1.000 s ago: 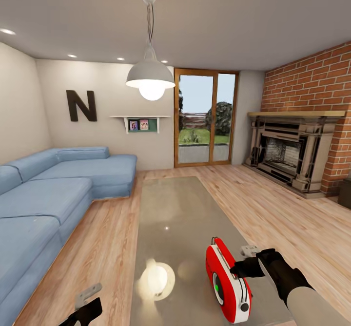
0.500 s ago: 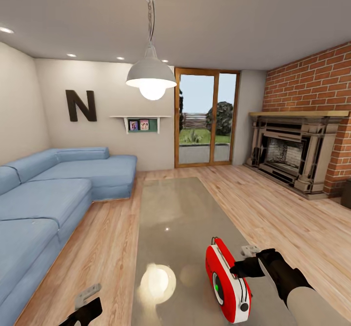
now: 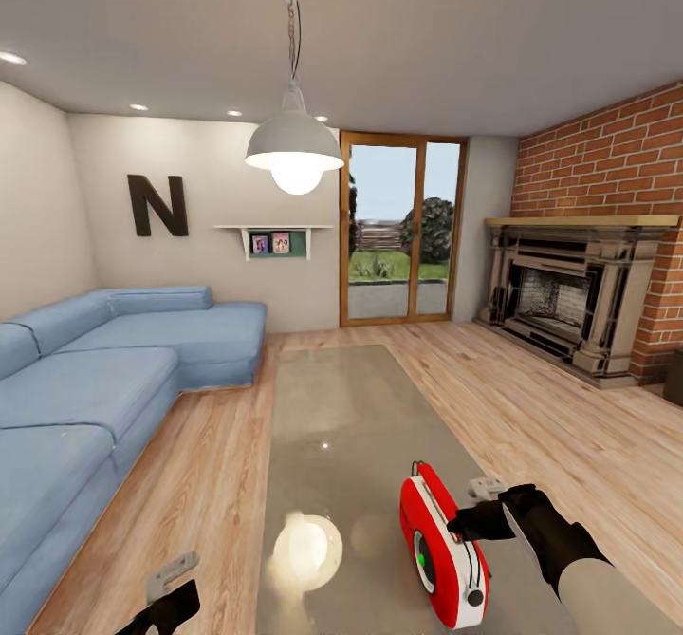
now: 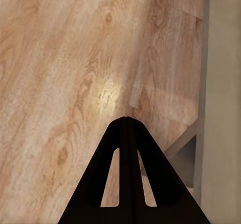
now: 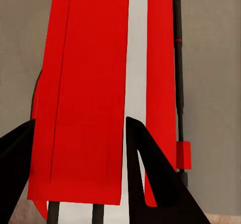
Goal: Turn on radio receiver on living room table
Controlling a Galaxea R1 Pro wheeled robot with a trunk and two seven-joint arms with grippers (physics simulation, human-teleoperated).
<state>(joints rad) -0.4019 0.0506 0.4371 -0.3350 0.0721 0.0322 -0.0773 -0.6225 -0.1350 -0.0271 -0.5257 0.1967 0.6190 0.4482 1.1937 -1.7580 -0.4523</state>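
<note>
The red radio receiver [image 3: 441,554] with its white edge band stands on edge at the near end of the long glossy table [image 3: 341,407]. A small green light shows on its round dial face. My right gripper [image 3: 465,524] touches the radio's right side. In the right wrist view the two fingers of the right gripper [image 5: 80,122] stand apart, open, with the red case [image 5: 95,93] right in front of them. My left gripper [image 3: 166,597] hangs low beside the table's left edge over the wood floor; in the left wrist view its fingers [image 4: 124,118] are shut and hold nothing.
A blue sectional sofa [image 3: 104,379] runs along the left. The brick fireplace [image 3: 569,303] is at the right, glass doors [image 3: 398,232] at the back. A white pendant lamp [image 3: 294,151] hangs over the table. Wood floor [image 3: 531,426] lies open on both sides of the table.
The whole view has shifted very slightly. The radio and both grippers keep their places.
</note>
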